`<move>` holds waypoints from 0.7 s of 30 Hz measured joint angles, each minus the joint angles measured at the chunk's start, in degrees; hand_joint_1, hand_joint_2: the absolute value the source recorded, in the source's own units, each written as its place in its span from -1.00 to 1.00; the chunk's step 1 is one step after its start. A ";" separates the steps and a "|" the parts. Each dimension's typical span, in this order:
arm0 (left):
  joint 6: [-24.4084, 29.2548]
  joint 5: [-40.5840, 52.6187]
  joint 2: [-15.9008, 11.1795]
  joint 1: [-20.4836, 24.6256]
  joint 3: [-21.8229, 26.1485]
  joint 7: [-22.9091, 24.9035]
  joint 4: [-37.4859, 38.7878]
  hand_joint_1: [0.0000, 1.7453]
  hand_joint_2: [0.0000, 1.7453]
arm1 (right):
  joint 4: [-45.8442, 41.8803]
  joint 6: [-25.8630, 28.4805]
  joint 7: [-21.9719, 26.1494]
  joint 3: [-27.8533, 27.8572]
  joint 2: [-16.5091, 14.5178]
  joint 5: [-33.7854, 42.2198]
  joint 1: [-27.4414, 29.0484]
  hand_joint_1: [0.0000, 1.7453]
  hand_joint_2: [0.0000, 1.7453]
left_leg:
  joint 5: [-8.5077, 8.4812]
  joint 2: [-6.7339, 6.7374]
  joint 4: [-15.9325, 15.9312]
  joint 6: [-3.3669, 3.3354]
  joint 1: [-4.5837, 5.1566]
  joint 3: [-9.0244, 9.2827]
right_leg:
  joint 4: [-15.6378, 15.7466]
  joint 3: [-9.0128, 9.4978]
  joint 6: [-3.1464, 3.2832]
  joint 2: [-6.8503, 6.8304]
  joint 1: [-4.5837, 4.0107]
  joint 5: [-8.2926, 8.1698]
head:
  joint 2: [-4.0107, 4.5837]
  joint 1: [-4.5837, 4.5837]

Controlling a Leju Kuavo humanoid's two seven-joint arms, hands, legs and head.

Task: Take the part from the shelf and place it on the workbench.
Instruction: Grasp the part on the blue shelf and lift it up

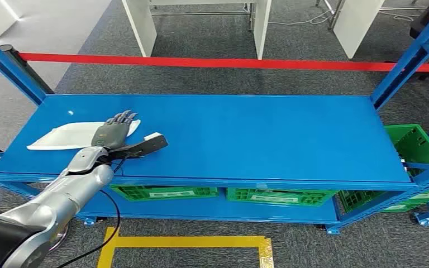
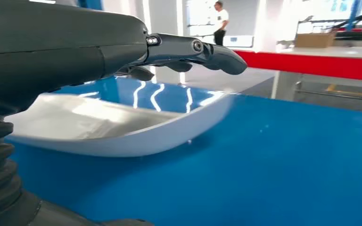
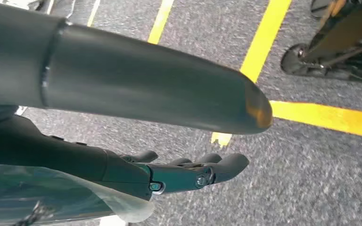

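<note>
On the left part of the blue shelf (image 1: 246, 134) lies the white part (image 1: 56, 138), a flat, shallow, tray-like piece with a raised edge. It rests on the top shelf board, near the front left corner. The left hand (image 1: 111, 133) reaches in from the near left on its silver arm and sits over the right end of the part. Its fingers (image 1: 124, 116) stretch out flat and point toward the far side, above the part's surface. In the left wrist view the fingers (image 2: 202, 52) hang clear above the part (image 2: 136, 127) with a gap of light under them, so the hand is spread and holds nothing; whether the palm touches the part I cannot tell.

The right hand (image 3: 179, 174) hangs down over grey carpet (image 3: 311, 179) marked with yellow tape lines (image 3: 325, 117). Its fingers are loosely curved, slightly apart, and nothing is between them.

Under the top board, green crates (image 1: 279, 195) stand in a row on the lower shelf, and another green crate (image 1: 413, 142) sits to the right of the frame. A red barrier tape (image 1: 229, 62) runs across behind the shelf. In the left wrist view a person (image 2: 220, 23) stands far off in the room.
</note>
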State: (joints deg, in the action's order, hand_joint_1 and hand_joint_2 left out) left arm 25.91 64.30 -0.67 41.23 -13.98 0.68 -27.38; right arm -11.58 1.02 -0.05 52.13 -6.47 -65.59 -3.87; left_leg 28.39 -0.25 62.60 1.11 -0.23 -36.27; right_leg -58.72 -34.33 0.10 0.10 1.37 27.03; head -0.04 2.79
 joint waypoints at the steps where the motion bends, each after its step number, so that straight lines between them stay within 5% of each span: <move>1: 0.00 0.00 -0.02 0.00 0.00 0.00 0.03 -1.00 1.00 | 0.00 0.00 0.00 0.01 0.00 0.00 0.01 -1.00 -1.00 | 1.10 0.00 2.32 0.11 -0.05 -1.03 | 0.00 0.00 0.06 0.00 -0.02 0.01 | 0.00 0.00; 4: 0.21 0.09 -0.07 -0.22 0.01 0.16 0.22 -1.00 1.00 | 0.00 0.02 -0.01 0.03 0.00 0.00 0.08 -1.00 -1.00 | 4.45 0.00 11.37 0.38 -0.16 -5.26 | -0.01 0.04 0.23 0.00 -0.11 0.07 | 0.00 0.01; 5: 0.58 0.24 -0.09 -0.33 0.03 0.39 0.30 -1.00 1.00 | 0.00 0.02 -0.01 0.04 0.00 -0.04 0.09 -1.00 -1.00 | 4.17 0.00 12.25 0.34 -0.16 -5.76 | -0.01 0.07 0.24 0.01 -0.14 0.09 | 0.00 0.02; 6: 1.22 0.44 -0.12 -0.40 0.08 0.65 0.35 -1.00 1.00 | 0.00 -0.01 -0.01 0.04 0.00 -0.11 0.08 -1.00 -1.00 | 2.85 0.00 10.96 0.20 -0.15 -5.25 | -0.01 0.14 0.24 0.03 -0.17 0.12 | 0.00 0.02; 9: 4.30 1.30 -0.36 -0.40 0.81 1.39 0.39 -1.00 1.00 | 0.00 -0.02 -0.01 0.04 -0.13 -0.37 0.01 -1.00 -1.00 | -2.57 0.01 -0.06 -0.76 0.11 -0.21 | -0.03 0.37 -0.01 0.14 -0.30 0.25 | 0.00 0.00; 11: 5.66 2.24 -0.57 -0.38 1.37 2.19 0.43 -1.00 1.00 | 0.00 0.01 -0.01 0.05 -0.24 -0.45 0.02 -1.00 -1.00 | -3.24 0.03 -3.85 -1.17 0.40 1.48 | -0.01 0.22 -0.48 0.16 -0.37 0.25 | 0.00 -0.02; 14: 5.43 4.48 -0.92 -0.44 1.56 4.24 0.67 -0.95 1.00 | 0.00 -0.02 -0.01 0.08 -0.23 -0.69 0.02 -1.00 -1.00 | -3.34 0.04 -4.74 -1.70 0.27 1.80 | -0.06 -0.07 -1.43 0.04 -0.34 0.53 | 0.00 -0.05; 16: 4.33 5.94 -1.14 -0.37 1.56 5.77 0.89 -0.01 1.00 | 0.00 -0.05 0.02 0.11 -0.23 -0.91 -0.01 -1.00 -1.00 | -3.62 0.12 -5.25 -2.27 -0.02 2.11 | -3.30 -1.68 -1.85 -0.01 -0.33 2.62 | 0.00 -0.16; 18: 2.94 6.80 -1.30 -0.33 1.56 6.87 1.21 0.95 1.00 | 0.00 -0.15 0.05 0.24 -0.24 -1.07 0.04 -1.00 -1.00 | -3.64 0.14 -5.27 -2.52 -0.01 2.10 | -10.74 -5.22 -2.11 -0.02 -0.25 5.99 | 0.00 -0.24; 20: 1.81 7.31 -1.36 -0.42 1.56 7.21 1.56 1.00 1.00 | 0.00 -0.23 0.04 0.46 -0.23 -1.16 0.11 -1.00 -1.00 | -3.62 0.10 -5.23 -2.57 0.02 2.10 | -15.91 -7.90 -2.36 -0.02 -0.21 7.15 | 0.00 -0.24; 21: 1.46 7.48 -1.36 -0.50 1.56 7.10 1.68 1.00 1.00 | 0.00 -0.23 0.04 0.61 -0.22 -1.19 0.11 -1.00 -1.00 | -3.59 0.06 -5.19 -2.54 0.00 2.13 | -15.30 -7.75 -2.41 -0.03 -0.20 6.10 | 0.00 -0.25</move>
State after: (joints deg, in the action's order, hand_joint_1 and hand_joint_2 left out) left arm 27.37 71.78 -2.03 40.73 -12.41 7.78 -25.69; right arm -11.58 0.78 -0.02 52.74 -6.69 -66.78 -3.76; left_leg 24.80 -0.19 57.41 -1.43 -0.22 -34.14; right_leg -74.01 -42.08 -2.31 0.06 1.17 33.12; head -0.04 2.54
